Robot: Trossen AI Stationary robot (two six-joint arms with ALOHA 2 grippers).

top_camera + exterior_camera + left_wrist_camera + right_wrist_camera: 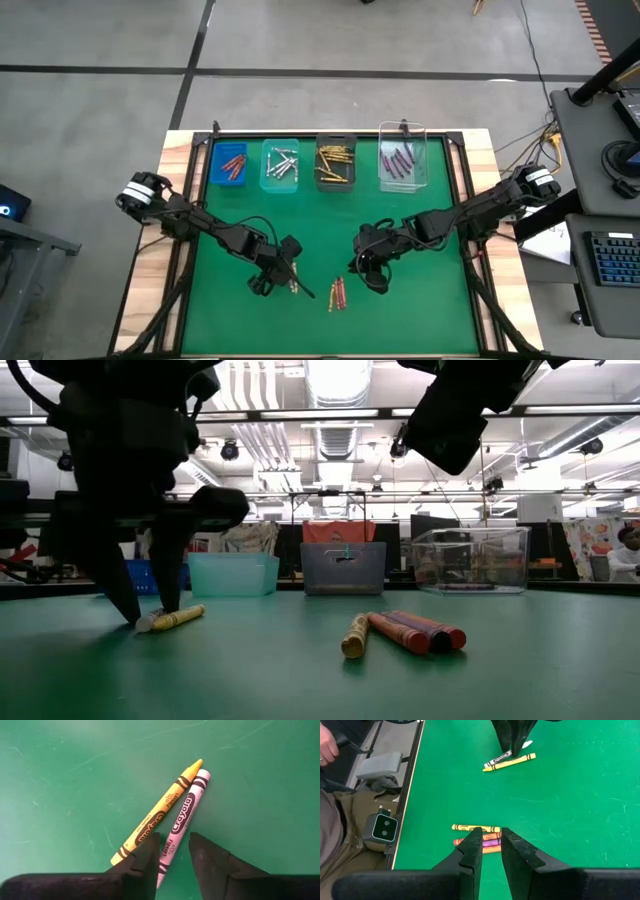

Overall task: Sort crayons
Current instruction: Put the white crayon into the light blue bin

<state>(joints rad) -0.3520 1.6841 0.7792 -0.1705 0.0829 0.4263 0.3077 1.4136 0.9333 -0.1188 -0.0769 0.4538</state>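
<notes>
Silver-grey crayon (181,822) lies between the left gripper (174,854) jaws.

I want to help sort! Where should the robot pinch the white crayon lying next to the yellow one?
Probably from above, on the white crayon at its wrapped middle, fingers across its width. It lies flat, touching the yellow crayon, so one finger must slip between them. The left gripper already straddles its end.
</notes>
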